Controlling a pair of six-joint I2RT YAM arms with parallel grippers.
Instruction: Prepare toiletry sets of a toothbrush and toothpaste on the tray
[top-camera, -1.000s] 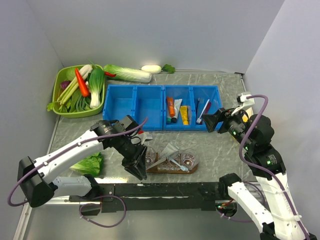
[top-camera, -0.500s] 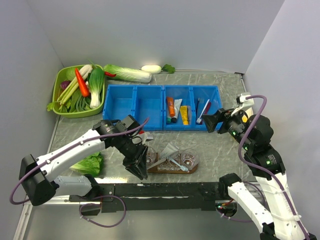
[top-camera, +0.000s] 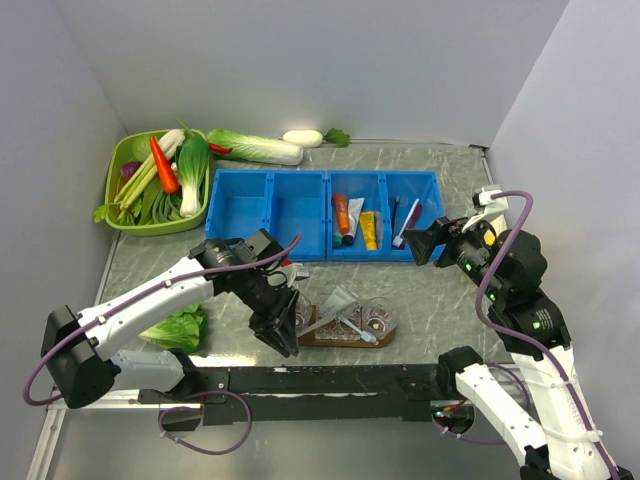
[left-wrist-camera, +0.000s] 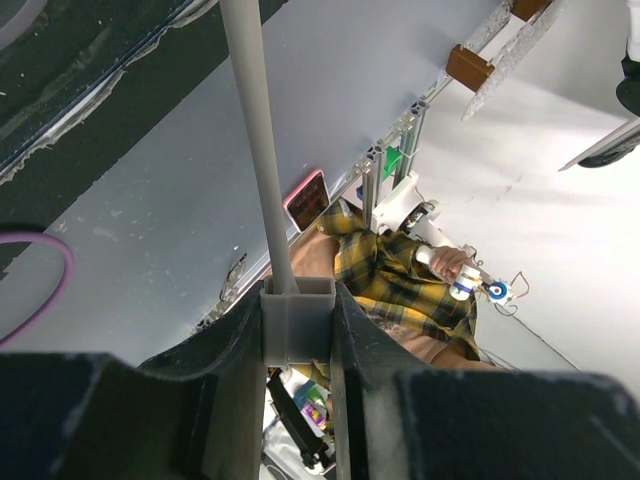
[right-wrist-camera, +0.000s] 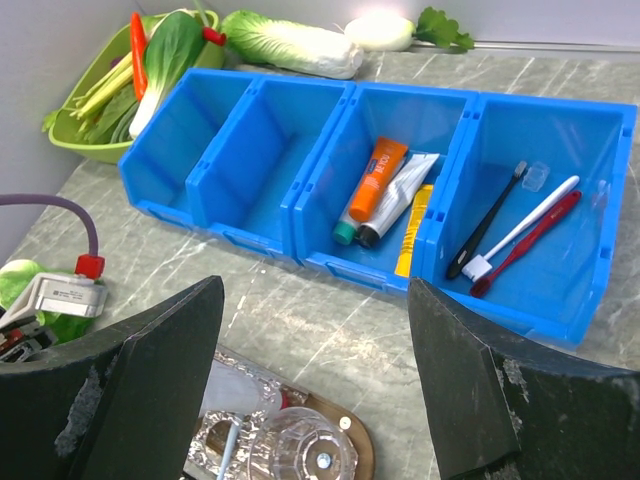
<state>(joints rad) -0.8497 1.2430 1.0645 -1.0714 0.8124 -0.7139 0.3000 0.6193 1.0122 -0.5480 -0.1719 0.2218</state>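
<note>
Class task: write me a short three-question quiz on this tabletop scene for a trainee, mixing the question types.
1. True or false: the right pincer is open and holds nothing.
2. The toothbrushes lie in which compartment of the blue bins, seen from above? A leftmost, B second from left, C rightmost.
3. Fill in: ___ tubes share the compartment beside them.
Key: 1 true; 2 C; 3 four.
</note>
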